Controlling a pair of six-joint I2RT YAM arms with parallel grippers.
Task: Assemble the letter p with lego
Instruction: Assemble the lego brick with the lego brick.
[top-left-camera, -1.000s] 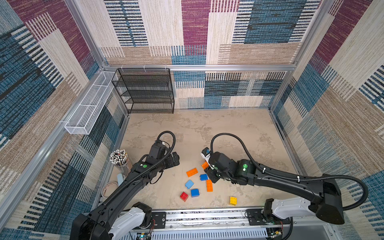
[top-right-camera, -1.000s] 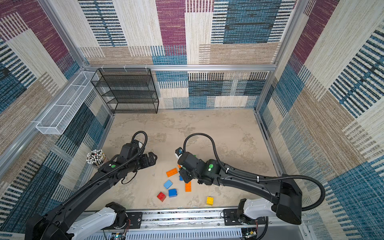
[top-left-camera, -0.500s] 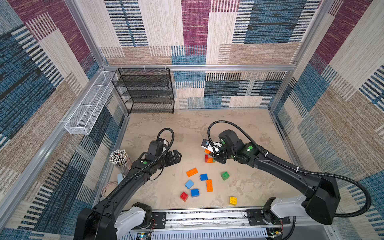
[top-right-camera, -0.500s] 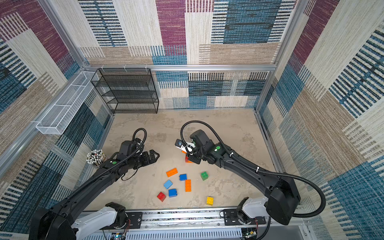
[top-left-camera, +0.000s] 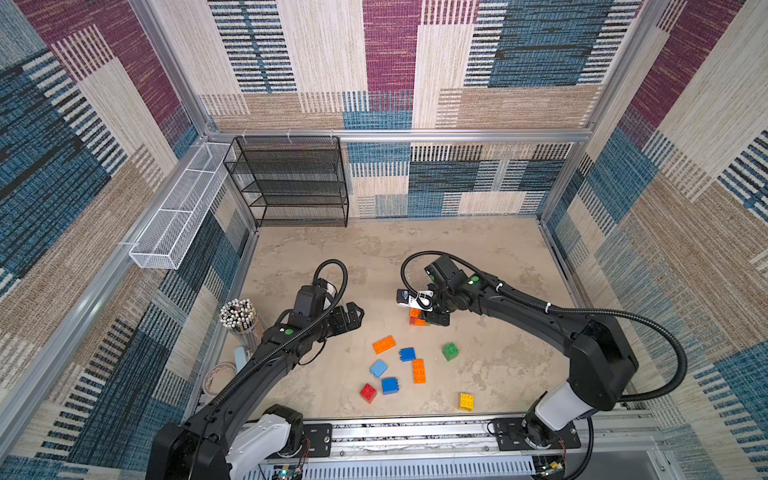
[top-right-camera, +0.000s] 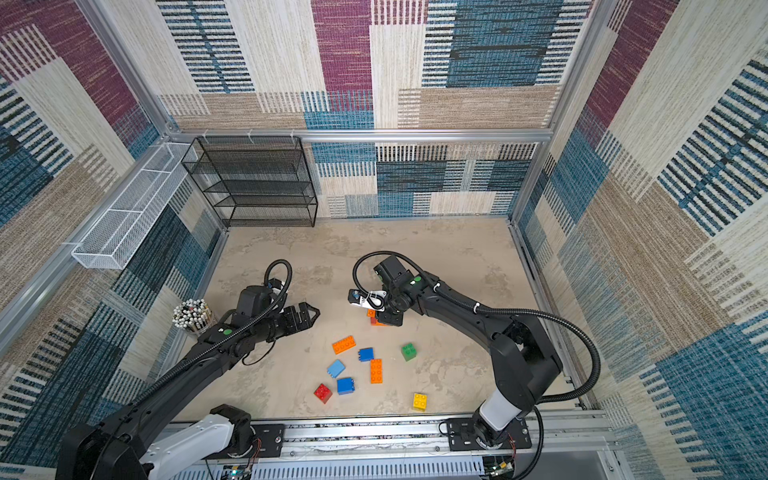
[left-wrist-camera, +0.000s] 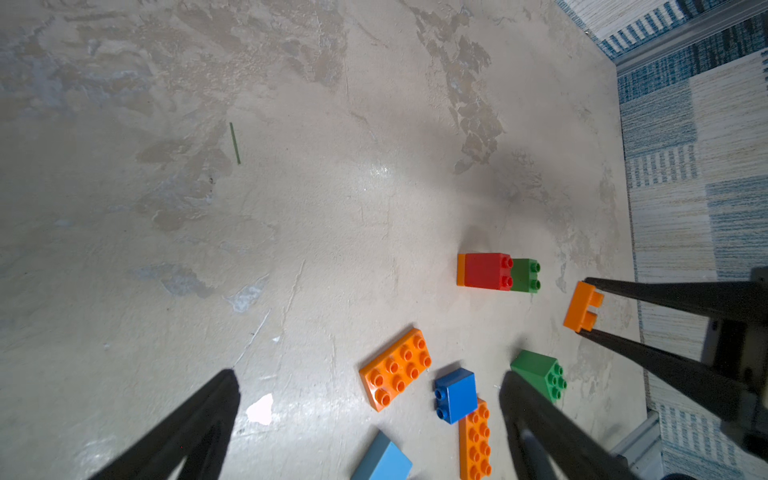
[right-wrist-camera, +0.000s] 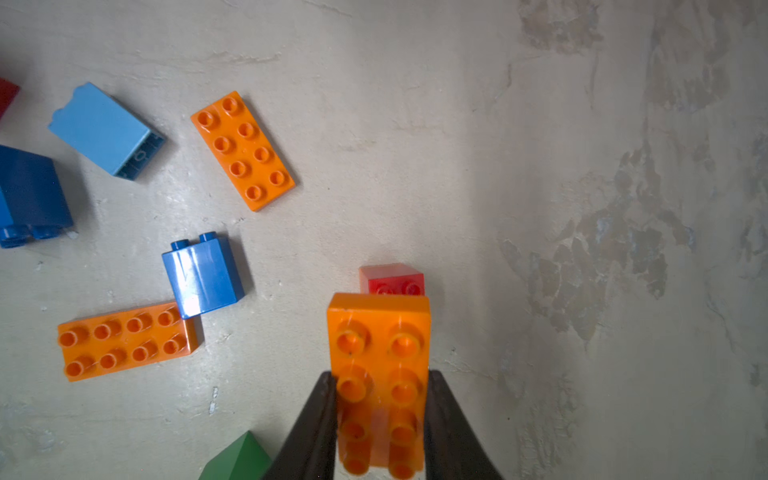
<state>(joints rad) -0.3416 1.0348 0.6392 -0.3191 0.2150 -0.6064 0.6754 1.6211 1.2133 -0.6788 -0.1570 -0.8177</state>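
One long orange brick (right-wrist-camera: 378, 328) is clamped by one end in the right gripper (right-wrist-camera: 380, 376), jaws closed on its long sides. It hangs near, not touching, a small stack (left-wrist-camera: 486, 271) of red, orange and green bricks; their layering cannot be told. Risk: an end grip gives leverage, so off-centre pressing may pivot the brick in the jaws or topple the unbraced stack. Eight loose bricks (top-left-camera: 407, 354) lie at 6 o'clock of the stack. The left gripper (top-left-camera: 356, 318), spread wide and empty, hangs at 9 o'clock. Bare tabletop (top-left-camera: 478, 257) from 12 to 3 o'clock offers clearance; the base rail (top-left-camera: 415, 432) bounds 6 o'clock.
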